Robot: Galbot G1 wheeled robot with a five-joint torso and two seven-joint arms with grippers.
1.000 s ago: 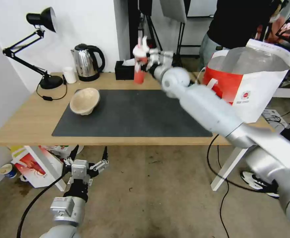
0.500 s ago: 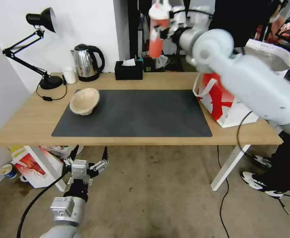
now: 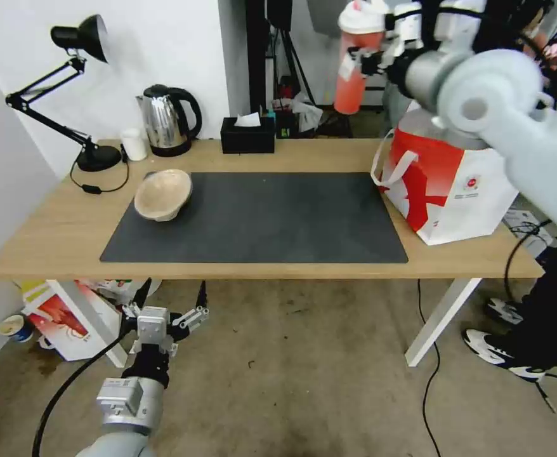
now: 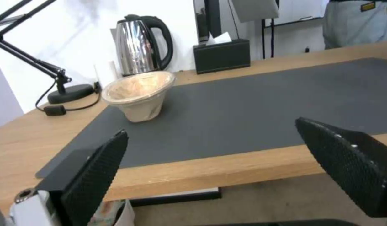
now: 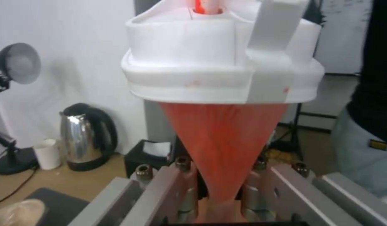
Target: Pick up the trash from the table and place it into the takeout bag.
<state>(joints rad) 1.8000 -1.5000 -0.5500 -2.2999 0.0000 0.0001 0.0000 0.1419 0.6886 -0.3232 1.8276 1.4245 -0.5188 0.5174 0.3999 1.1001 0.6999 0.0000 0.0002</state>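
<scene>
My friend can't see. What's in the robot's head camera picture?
The right gripper holds a red cup high beside the takeout bag on the table. A beige bowl sits on the mat; the open left gripper waits in front of the table edge.

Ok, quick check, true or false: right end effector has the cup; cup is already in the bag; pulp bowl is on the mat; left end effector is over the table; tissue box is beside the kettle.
1. The right end effector holds the cup. True.
2. The cup is in the bag. False: it is held up in the air beside it.
3. The pulp bowl is on the mat. True.
4. The left end effector is over the table. False: it hangs open in front of the table.
5. The tissue box is beside the kettle. True.
</scene>
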